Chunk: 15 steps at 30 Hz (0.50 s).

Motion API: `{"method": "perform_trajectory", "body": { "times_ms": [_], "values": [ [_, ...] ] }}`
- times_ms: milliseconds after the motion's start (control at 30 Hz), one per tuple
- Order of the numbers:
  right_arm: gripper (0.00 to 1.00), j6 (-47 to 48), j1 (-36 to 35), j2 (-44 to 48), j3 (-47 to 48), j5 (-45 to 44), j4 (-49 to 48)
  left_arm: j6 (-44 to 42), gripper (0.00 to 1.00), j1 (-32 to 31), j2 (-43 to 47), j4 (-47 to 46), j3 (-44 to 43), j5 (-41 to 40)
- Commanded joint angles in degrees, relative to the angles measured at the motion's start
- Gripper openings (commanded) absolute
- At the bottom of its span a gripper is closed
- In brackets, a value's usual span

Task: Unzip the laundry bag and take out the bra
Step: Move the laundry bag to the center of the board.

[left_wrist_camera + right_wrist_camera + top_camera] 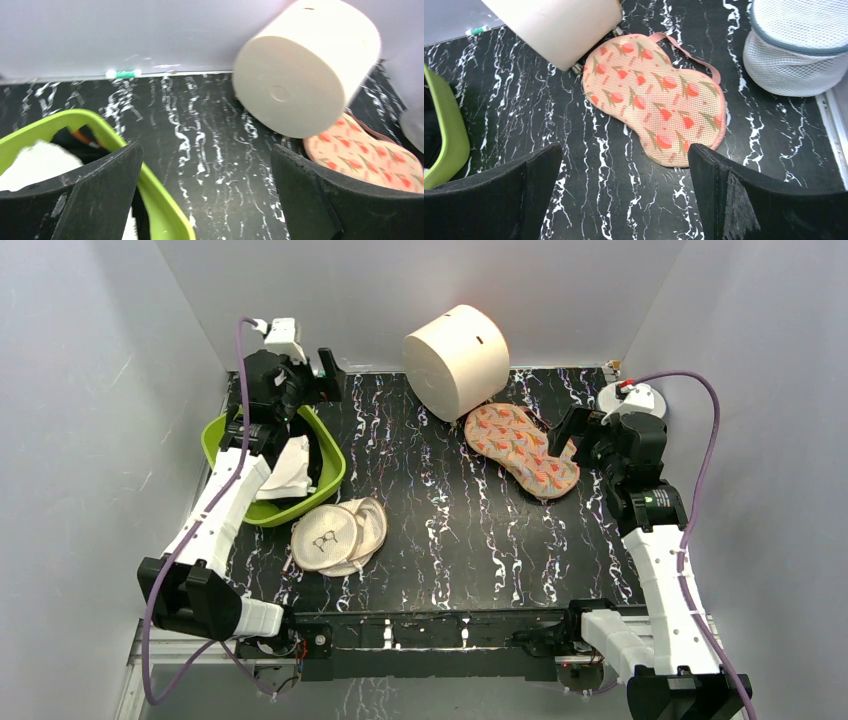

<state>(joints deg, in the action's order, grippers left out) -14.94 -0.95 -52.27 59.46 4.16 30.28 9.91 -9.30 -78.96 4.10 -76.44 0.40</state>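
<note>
While both arms hang above the black marbled surface [450, 530], the laundry bag [520, 450] lies flat on it, right of centre in the top view, with its peach flowered side up. It runs slantwise from upper left to lower right. It looks closed all round, though the zip is too small to make out. A pink strap [689, 52] loops along its upper right edge in the right wrist view. A large cream drum [457, 360] sits tilted at upper centre, its lower edge just over the bag's upper end. The right tool [572, 435] hovers just right of the bag with its jaws spread wide and nothing between them. In its own view the bag shows beyond the gap. A white mesh basket [630, 398] stands in the upper right corner, near the bag but apart from it. The left tool [312, 380] is at upper left, above a green bowl [330, 480] that holds a white cloth [290, 475]. Its jaws are likewise fully apart and hold nothing. Beige round pads [335, 535] lie stacked just below the bowl.
</note>
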Motion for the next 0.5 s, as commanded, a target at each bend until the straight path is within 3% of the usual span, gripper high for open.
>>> {"method": "perform_trajectory", "body": {
  "times_ms": [0,200,467],
  "values": [
    [0.98,-0.5,0.2,2.0,1.4,-4.5,-1.2,-1.2,0.98,-2.4,0.3,-6.9,3.5,7.0],
    [0.98,-0.3,0.2,-0.7,-1.0,1.4,-3.0,1.6,0.98,-5.0,-2.4,-10.1,4.3,17.6],
    [0.98,-2.1,0.2,-8.8,-4.6,11.2,-10.5,4.4,0.98,-6.8,-5.9,-14.1,5.1,25.6]
  ]
}}
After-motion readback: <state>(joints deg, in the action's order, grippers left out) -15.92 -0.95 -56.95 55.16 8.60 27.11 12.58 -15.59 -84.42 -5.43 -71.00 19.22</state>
